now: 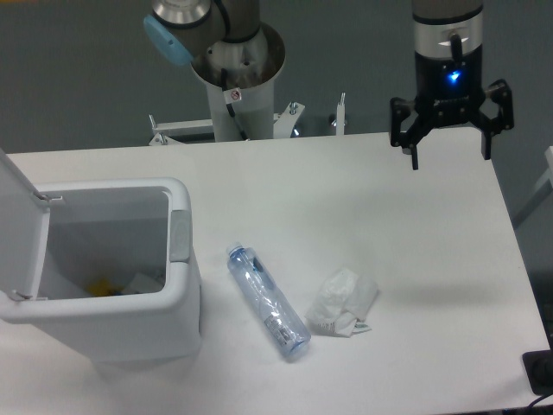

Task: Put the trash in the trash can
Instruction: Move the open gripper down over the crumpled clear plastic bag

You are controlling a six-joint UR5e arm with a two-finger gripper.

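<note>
Pincer (pixel 450 156) spread wide, nothing between my fingers, hanging above the table's far right part, well apart from both trash pieces. Blue light lit on my wrist housing just above the fingers. My fingers point down, both dark, one at each side.

Table (pixel 346 199) white, flat. My shadow falls on it as a faint grey smear right of the paper.

Bottle (pixel 268 303) lies on its side near the middle front of the table, clear bluish plastic, cap end toward the far left, bottom end toward the near right, small label close to the bottom end. It sits just right of the bin, not touching it.

Paper wad (pixel 343 302) crumpled white, lies just right of the bottle, a small gap between them. A bit of printed edge shows at its near side.

Bin (pixel 177 285) white, rectangular, rounded corners, stands at the table's front left. Lid (pixel 19 229) flipped up on the left side, standing open. Grey patch (pixel 180 235) on the right rim. Inside I see something yellow and a pale scrap at the bottom; can't tell what they are.

My arm's base column (pixel 238 86) stands behind the table's far edge, light blue cap at the joint above it. Dark thing at the lower right corner, cut off, can't tell what.
</note>
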